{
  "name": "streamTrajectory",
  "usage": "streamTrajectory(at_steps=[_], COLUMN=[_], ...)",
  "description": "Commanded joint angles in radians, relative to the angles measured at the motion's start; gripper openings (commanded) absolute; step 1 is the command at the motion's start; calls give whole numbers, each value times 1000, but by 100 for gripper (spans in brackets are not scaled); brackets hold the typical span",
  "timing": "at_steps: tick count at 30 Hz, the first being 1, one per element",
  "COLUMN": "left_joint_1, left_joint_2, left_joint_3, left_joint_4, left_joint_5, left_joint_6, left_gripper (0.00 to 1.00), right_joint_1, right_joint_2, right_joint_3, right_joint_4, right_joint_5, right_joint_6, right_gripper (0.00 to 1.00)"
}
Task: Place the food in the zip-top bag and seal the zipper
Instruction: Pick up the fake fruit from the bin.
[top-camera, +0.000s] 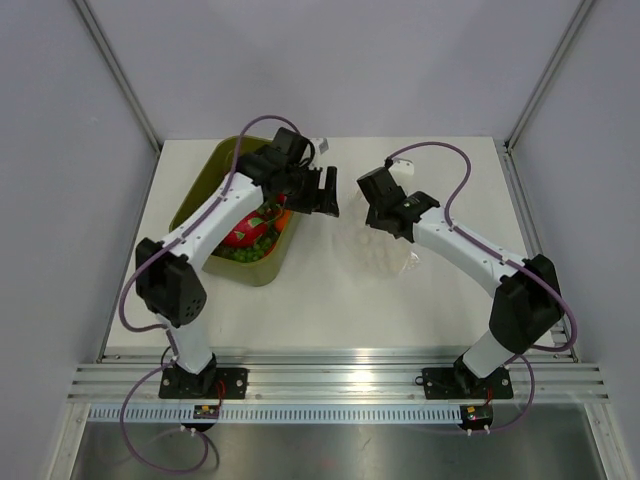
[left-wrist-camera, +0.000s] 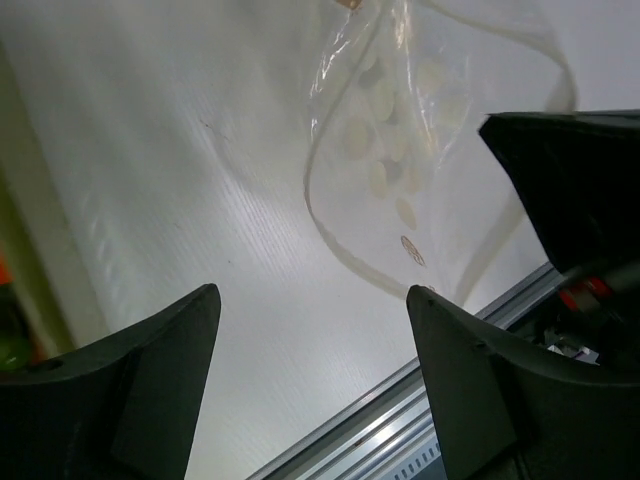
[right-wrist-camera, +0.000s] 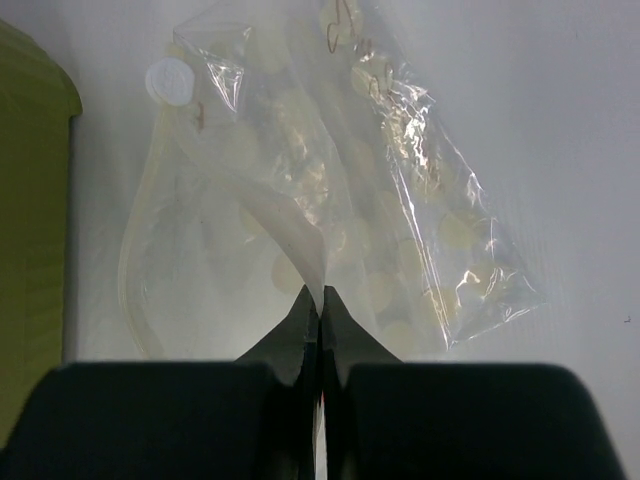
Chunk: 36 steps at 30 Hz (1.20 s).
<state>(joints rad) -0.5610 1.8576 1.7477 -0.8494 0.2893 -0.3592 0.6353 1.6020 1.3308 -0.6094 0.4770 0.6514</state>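
Observation:
The zip-top bag lies clear and crinkly on the table, its mouth held open toward the left. My right gripper is shut on the bag's upper lip by the zipper, and lifts it. In the left wrist view the bag shows with its curved zipper edge. My left gripper is open and empty, hanging above the table between the tub and the bag's mouth. The food sits in the tub: a red piece, green pieces and an orange piece.
The olive-green tub stands at the left, partly under my left arm; its wall also shows in the right wrist view. Grey walls stand on three sides. An aluminium rail runs along the near edge.

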Motion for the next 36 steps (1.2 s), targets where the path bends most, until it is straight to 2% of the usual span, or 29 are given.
streamTrajectory(at_steps=[1, 5, 10, 14, 17, 19, 23, 27, 36], left_joint_1=[44, 108, 233, 285, 296, 303, 309, 320, 320], left_joint_2=[-149, -215, -180, -62, 60, 148, 256, 330, 380], left_joint_3=[4, 0, -4, 74, 192, 264, 421, 460, 417], left_joint_4=[-30, -33, 1, 29, 21, 1, -20, -39, -10], left_joint_5=[-41, -62, -159, -197, -220, -231, -271, -285, -322], left_joint_6=[49, 48, -3, -26, -24, -15, 6, 16, 12], left_gripper=[79, 77, 71, 78, 83, 89, 91, 89, 85], right_joint_1=[-13, -13, -13, -13, -11, -13, -13, -13, -13], right_joint_2=[-16, -34, -60, -86, -99, -106, -111, -106, -82], right_joint_3=[10, -1, -22, -30, -33, -39, -44, -38, -5], right_joint_4=[23, 20, 20, 16, 10, 5, -1, -7, -24], right_joint_5=[17, 6, 3, -6, -17, -24, -26, -26, -26], right_joint_6=[1, -9, -18, -22, -24, -22, -21, -21, -24], right_gripper=[0, 0, 0, 0, 0, 0, 0, 0, 0])
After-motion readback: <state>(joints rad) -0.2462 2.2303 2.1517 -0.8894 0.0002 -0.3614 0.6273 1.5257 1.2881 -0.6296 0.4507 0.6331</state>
